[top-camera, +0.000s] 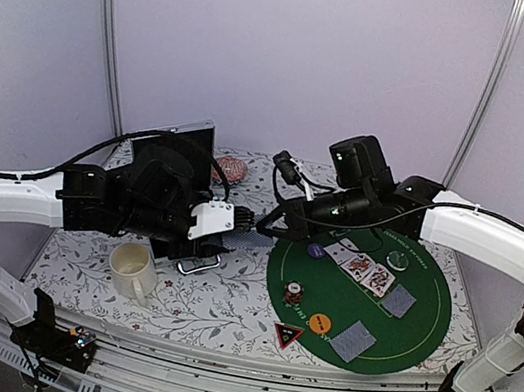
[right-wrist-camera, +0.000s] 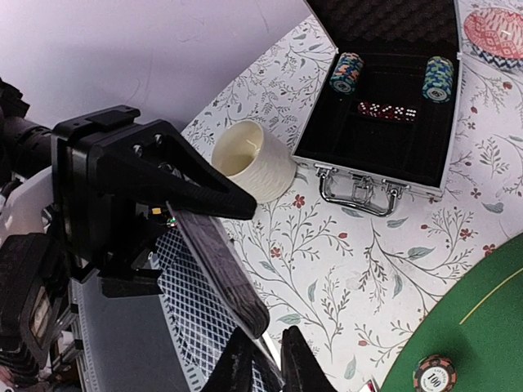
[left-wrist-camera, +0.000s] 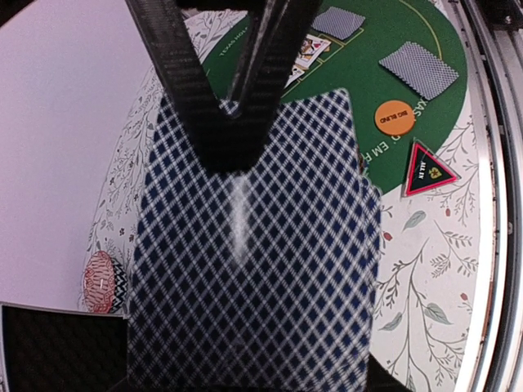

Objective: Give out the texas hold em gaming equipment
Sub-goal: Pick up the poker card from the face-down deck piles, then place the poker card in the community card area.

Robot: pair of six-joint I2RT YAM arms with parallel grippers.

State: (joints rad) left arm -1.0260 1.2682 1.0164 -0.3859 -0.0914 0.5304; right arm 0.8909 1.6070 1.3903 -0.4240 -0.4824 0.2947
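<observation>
The left gripper point(top-camera: 246, 220) clamps the deck point(right-wrist-camera: 192, 294). The right gripper point(right-wrist-camera: 267, 367) stands narrow at its edge, and I cannot tell if it grips. It should pinch only the top card point(left-wrist-camera: 270, 286) and slide it out flat.

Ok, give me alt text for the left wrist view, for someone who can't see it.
A blue diamond-backed card deck, clamped in the left jaws, fills most of the frame. Beyond it, the green mat holds two face-down cards and an orange disc, with a triangle marker at its edge.
</observation>
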